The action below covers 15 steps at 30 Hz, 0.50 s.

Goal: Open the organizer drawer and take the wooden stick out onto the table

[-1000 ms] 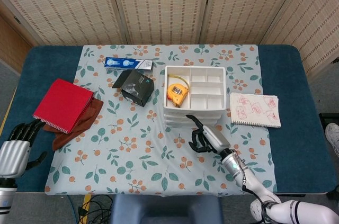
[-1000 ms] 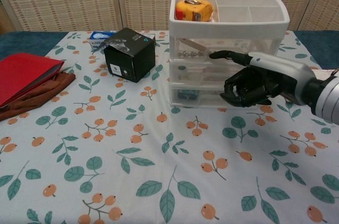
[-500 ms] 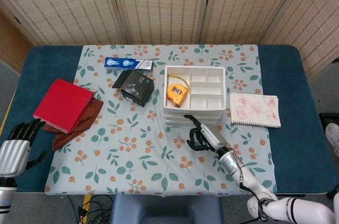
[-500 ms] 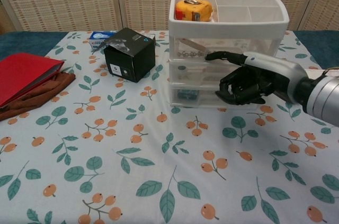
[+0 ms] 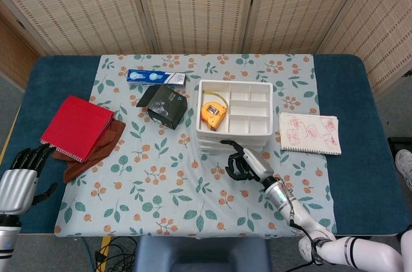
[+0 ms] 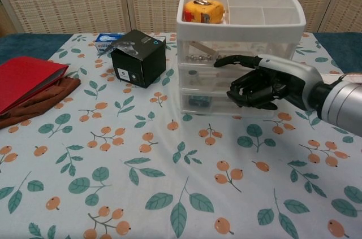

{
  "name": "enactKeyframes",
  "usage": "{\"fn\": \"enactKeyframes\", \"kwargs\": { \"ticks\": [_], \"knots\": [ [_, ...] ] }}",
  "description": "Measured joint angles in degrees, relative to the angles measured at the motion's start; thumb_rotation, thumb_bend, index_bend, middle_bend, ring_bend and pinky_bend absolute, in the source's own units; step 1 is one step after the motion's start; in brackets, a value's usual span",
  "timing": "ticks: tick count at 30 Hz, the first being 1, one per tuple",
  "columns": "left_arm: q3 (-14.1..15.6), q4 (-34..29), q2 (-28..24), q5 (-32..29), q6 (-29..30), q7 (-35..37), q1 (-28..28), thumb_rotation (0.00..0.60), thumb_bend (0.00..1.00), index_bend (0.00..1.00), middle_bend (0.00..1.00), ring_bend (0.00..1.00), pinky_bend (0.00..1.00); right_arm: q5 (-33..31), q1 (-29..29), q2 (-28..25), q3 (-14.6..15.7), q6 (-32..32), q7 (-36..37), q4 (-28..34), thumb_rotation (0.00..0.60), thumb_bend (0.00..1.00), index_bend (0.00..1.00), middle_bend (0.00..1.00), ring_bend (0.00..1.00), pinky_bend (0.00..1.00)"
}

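Observation:
The white organizer (image 5: 235, 83) (image 6: 243, 30) stands at mid-table with its stacked drawers shut. Through the clear front of the top drawer a pale stick (image 6: 201, 48) shows, lying slantwise. My right hand (image 5: 244, 164) (image 6: 263, 81) is right in front of the drawers. One finger reaches out to the top drawer's front while the others are curled in, holding nothing. My left hand (image 5: 18, 175) hangs off the table's near-left corner with its fingers spread and nothing in it.
An orange tape measure (image 5: 212, 111) (image 6: 205, 11) sits in the organizer's top tray. A black box (image 5: 167, 107) (image 6: 138, 58) and a blue carton (image 5: 156, 77) lie to the left. A red notebook (image 5: 76, 127) rests on brown cloth (image 5: 96, 153); a sketched paper (image 5: 310, 133) lies at right.
My right hand has moved left along the drawer fronts, and the organizer has shifted slightly left. The left hand has stayed where it was.

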<state>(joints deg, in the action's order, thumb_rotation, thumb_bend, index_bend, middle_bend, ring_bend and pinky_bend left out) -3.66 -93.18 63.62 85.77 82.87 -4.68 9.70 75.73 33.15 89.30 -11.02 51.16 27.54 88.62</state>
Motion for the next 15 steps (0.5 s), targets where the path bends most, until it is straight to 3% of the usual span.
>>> {"fn": "enactKeyframes", "kwargs": {
  "ticks": [15],
  "knots": [
    [0.27,-0.07,0.21,0.23,-0.63,-0.74,0.39,0.600,0.25,0.14,0.13,0.16,0.11,4.32,-1.80,-1.04,3.56,3.15,2.47,1.51,0.600,0.48,0.19,0.69,0.81,0.89]
  ]
}}
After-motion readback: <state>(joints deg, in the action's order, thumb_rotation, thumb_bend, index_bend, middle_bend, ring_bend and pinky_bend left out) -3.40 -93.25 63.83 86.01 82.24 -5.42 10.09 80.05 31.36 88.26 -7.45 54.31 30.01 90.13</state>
